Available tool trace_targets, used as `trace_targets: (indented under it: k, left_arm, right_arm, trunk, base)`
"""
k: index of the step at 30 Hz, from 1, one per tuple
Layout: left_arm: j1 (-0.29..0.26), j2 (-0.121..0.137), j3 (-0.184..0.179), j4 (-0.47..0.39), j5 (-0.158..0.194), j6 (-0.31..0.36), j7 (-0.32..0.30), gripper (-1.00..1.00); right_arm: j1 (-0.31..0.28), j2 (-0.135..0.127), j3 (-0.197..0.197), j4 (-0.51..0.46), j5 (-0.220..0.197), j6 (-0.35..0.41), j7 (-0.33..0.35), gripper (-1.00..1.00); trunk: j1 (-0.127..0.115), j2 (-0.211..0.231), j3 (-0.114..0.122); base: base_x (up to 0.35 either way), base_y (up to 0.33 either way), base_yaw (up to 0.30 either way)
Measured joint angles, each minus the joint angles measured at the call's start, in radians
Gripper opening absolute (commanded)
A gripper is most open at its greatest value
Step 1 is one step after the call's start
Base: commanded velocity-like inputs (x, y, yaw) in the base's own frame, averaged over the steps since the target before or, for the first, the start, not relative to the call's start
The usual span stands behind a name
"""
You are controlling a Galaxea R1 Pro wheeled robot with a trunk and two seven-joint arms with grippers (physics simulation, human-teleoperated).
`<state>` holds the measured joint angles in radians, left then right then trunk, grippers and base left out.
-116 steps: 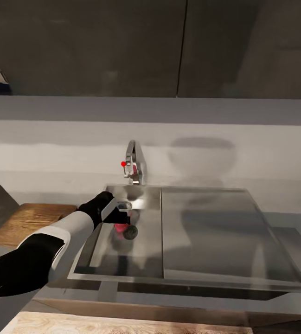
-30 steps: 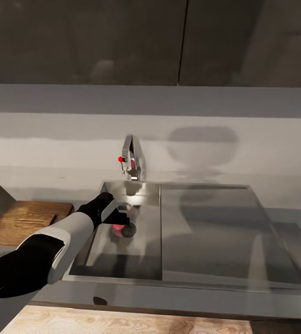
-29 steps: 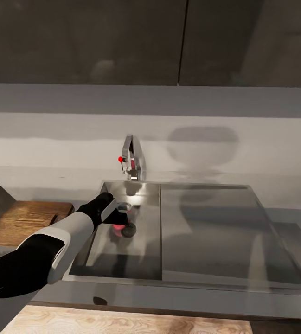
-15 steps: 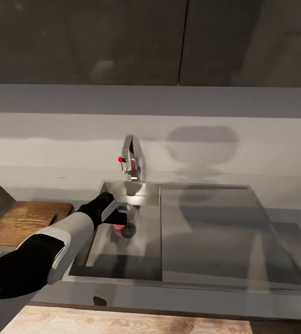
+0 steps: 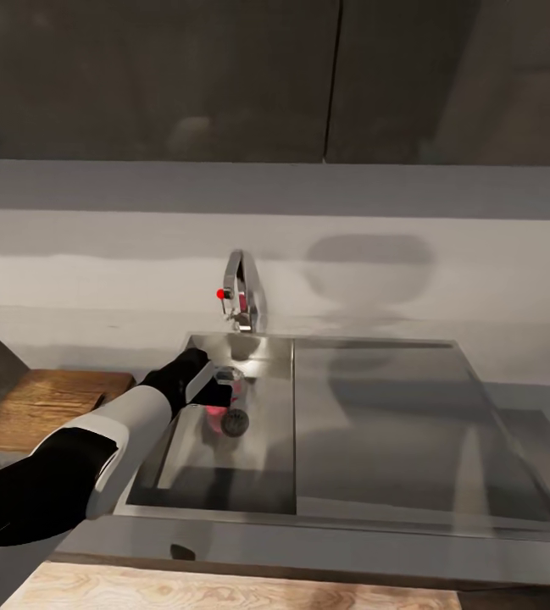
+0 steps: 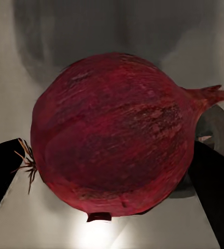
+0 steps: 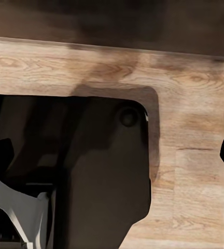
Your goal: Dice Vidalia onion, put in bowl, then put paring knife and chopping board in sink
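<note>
The Vidalia onion (image 6: pixel 112 135), dark red with a dry stem tip, sits between the two black fingers of my left gripper (image 6: pixel 107 171), and both fingers press its sides. From the head, that left gripper (image 5: pixel 224 396) reaches down into the sink (image 5: pixel 224 483) basin, with the onion (image 5: pixel 217 413) beside the round drain (image 5: pixel 238 420). The chopping board (image 5: pixel 46 402) lies on the countertop (image 5: pixel 80 347) left of the sink. My right gripper (image 7: pixel 112 155) is open, its fingertips wide apart over wooden floor. The paring knife and the bowl are out of view.
The chrome tap (image 5: pixel 242 292) with its red-tipped lever stands behind the basin. A flat drainboard (image 5: pixel 393 424) takes up the sink's right half. Dark wall cabinets (image 5: pixel 224 76) hang above the grey backsplash. The right wrist view looks down on my dark base (image 7: pixel 91 181).
Since 3.9 s ago the head view has shifted, so sink and board sit differently in the picture. Over the last second the left gripper has stayed around the onion in the basin.
</note>
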<state>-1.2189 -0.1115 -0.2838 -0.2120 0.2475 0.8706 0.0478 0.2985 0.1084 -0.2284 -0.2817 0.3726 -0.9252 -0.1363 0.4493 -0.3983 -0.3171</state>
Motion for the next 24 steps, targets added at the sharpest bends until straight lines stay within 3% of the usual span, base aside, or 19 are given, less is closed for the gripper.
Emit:
trace_targets:
  k: [7, 14, 24]
  left_arm:
    - [0.0, 0.001, 0.002, -0.047, 0.001, 0.018, 0.001, -1.0]
    - [0.001, 0.005, 0.0, -0.192, 0.003, 0.132, 0.001, -1.0]
    - [0.009, 0.008, -0.002, -0.273, 0.007, 0.149, 0.0, -1.0]
  right_arm:
    - [0.0, 0.0, -0.001, 0.0, 0.0, 0.0, 0.0, 1.0]
    - [0.0, 0.0, -0.003, -0.001, 0.001, 0.0, 0.0, 1.0]
    - [0.0, -0.001, -0.003, -0.007, 0.001, 0.0, 0.0, 1.0]
  trunk:
    - [0.0, 0.0, 0.011]
    - [0.0, 0.0, 0.022]
    - [0.0, 0.0, 0.034]
  base:
    - [0.0, 0.0, 0.0]
    - [0.0, 0.0, 0.0]
    - [0.0, 0.0, 0.0]
